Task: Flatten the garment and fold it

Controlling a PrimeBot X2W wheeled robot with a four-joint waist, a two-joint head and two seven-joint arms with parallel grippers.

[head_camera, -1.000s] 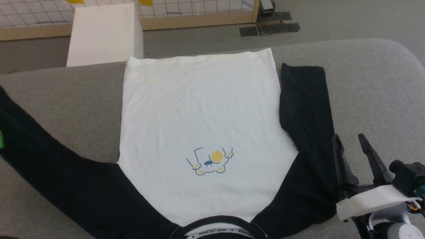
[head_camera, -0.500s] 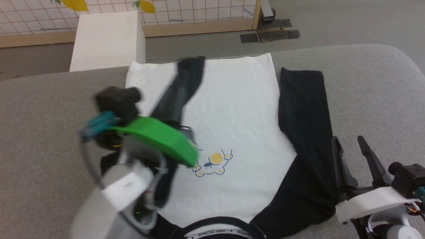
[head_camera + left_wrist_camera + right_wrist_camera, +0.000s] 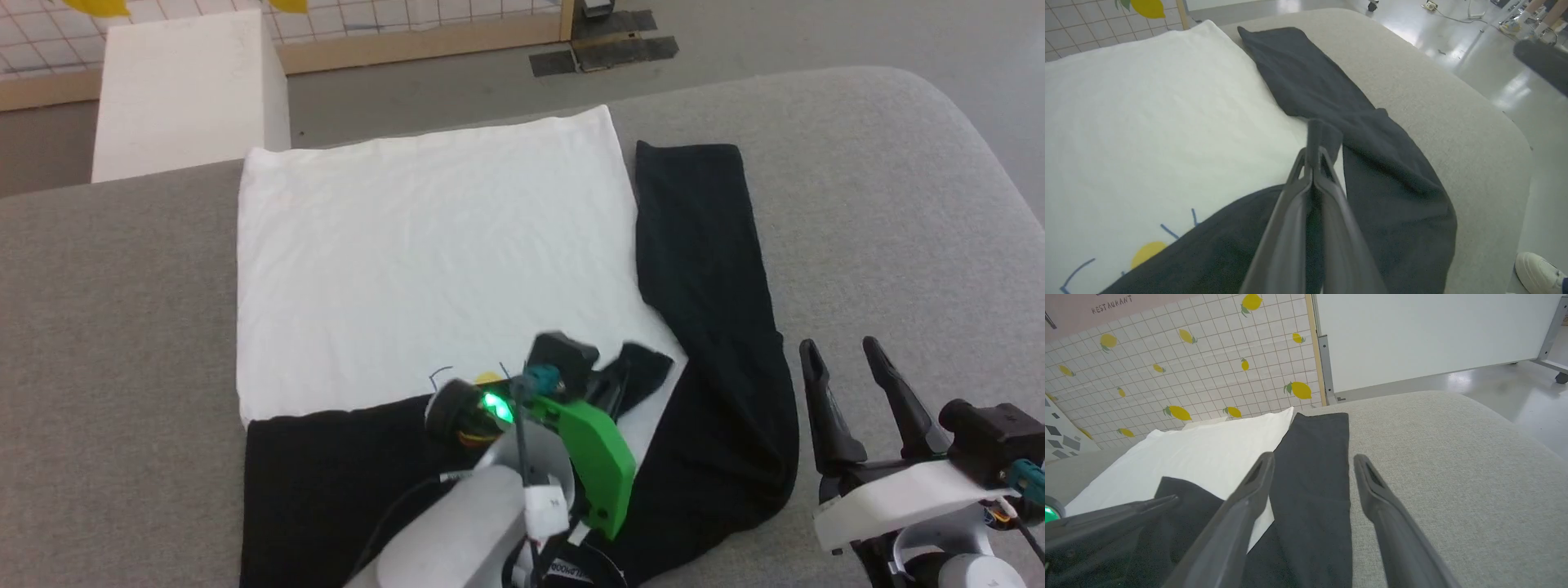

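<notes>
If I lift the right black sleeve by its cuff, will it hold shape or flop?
Likely flops: the left sleeve, pinched by the left gripper, drapes limply across the garment. Probably light: the right sleeve lies thin and flat.

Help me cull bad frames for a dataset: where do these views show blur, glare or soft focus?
Head view: left pincer and its wrist smeared, T-shirt crisp. Left wrist view: its own fingers soft up close, glare patches on the glossy floor. Right wrist view: sharp, evenly lit, right pincer slightly soft near the lens.
</notes>
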